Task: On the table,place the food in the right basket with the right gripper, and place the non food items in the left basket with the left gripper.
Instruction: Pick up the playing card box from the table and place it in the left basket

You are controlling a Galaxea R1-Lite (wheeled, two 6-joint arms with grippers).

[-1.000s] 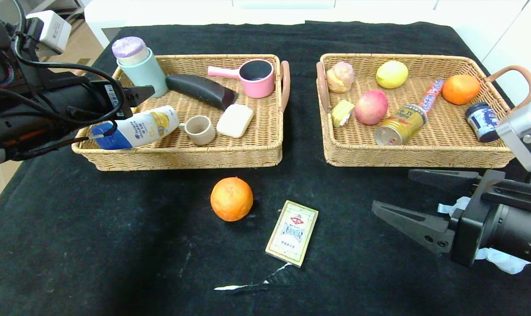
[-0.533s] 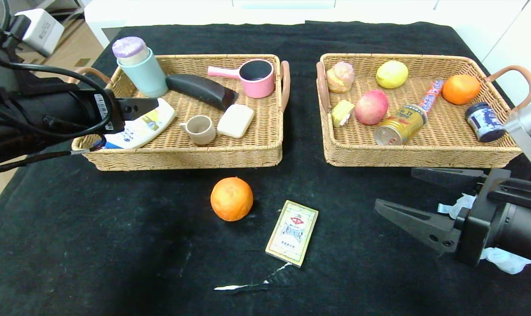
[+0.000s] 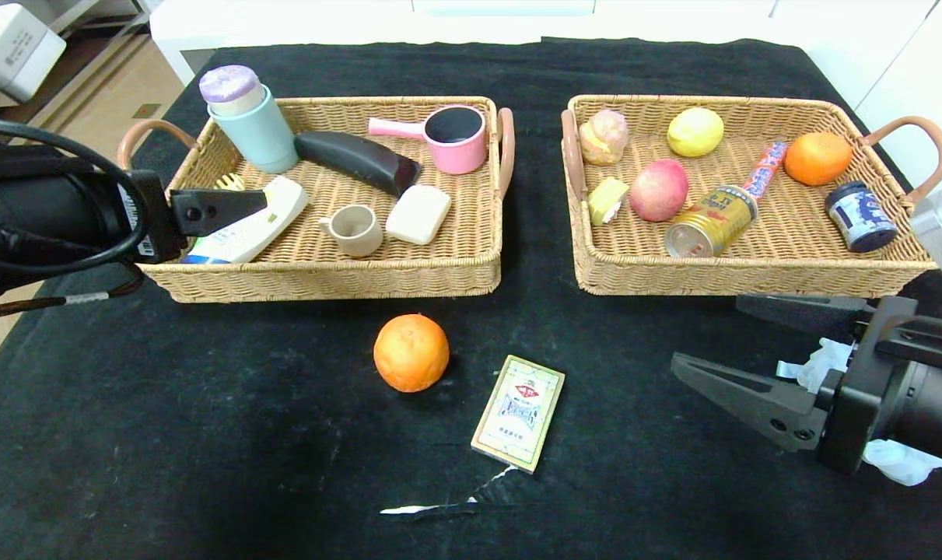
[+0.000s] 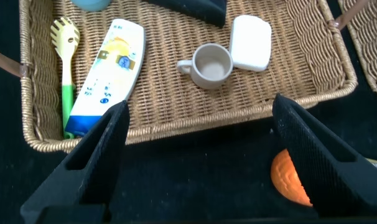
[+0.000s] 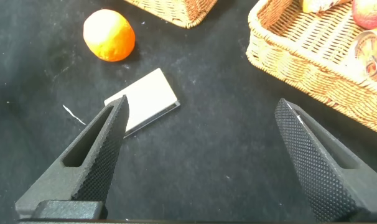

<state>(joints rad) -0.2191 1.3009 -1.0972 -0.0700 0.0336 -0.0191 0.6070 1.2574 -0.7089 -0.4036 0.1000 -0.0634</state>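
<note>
Orange (image 3: 411, 352): on table (image 3: 167, 428), inward of open, empty right gripper (image 3: 739, 350); open left gripper (image 3: 229, 208) farther, over left basket (image 3: 323, 276).

A round orange (image 3: 411, 352) and a flat cream-green card box (image 3: 518, 411) lie near each other on the black table (image 3: 167, 428), in front of both baskets.

Loads of extra bits around the pink saucepan (image 3: 453, 136). A dark curved case (image 3: 357, 160) lies just beside it, and past that stands a mint cup (image 3: 254, 131) with a purple top. In front of the saucepan sit a cream soap bar (image 3: 417, 214) and a small beige mug (image 3: 353, 229). Far off past them, a yellow-green spoon (image 4: 64, 61) pokes out.
</note>
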